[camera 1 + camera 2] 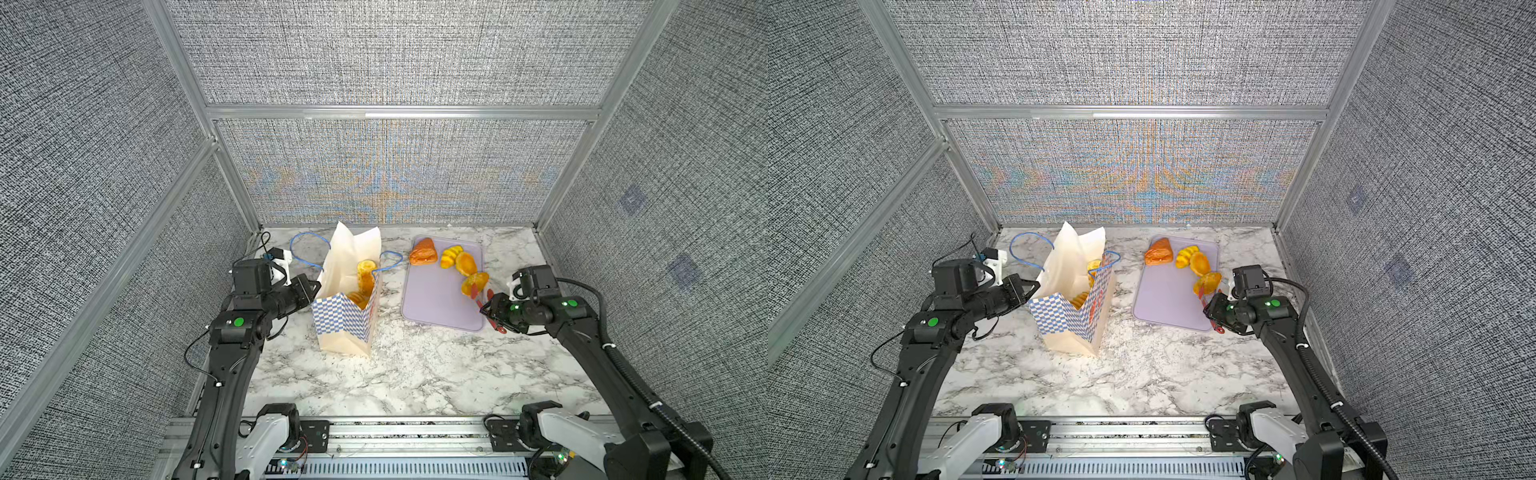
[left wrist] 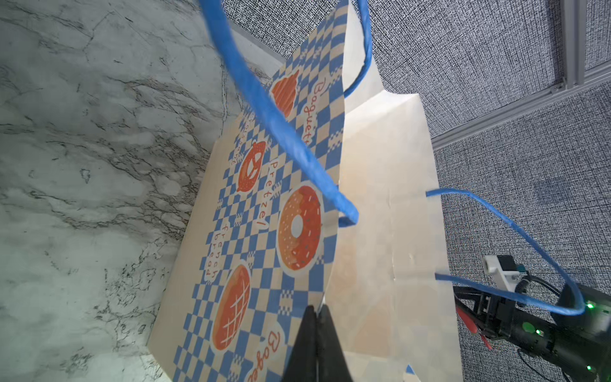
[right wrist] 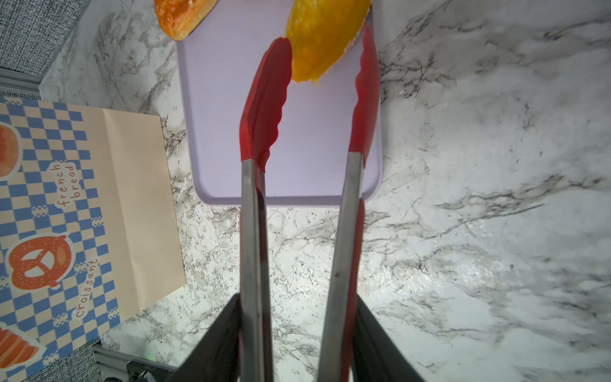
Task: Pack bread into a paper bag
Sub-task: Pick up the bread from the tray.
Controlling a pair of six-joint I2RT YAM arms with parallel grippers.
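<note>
Tongs (image 3: pixel 251 231) clamped in my right fingers (image 3: pixel 218 344) bracket a yellow roll (image 3: pixel 320 39), upper centre, at the tray (image 3: pixel 218 132) edge. Left fingers (image 2: pixel 305 347) pinch the paper bag (image 2: pixel 380 198) by its rim. Next, I'd squeeze, lift, carry it over.

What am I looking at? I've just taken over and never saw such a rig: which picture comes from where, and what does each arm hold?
Two robot arms work over a marble table. Both top views look down from two separate overhead cameras; the other two pictures come from cameras on each arm's wrist. The left tool is shut on an edge of the paper bag, which stands upright with some bread inside. The right tool holds red-tipped tongs, their tips either side of a yellow roll at the edge of the lilac tray, where three more pieces lie.
</note>
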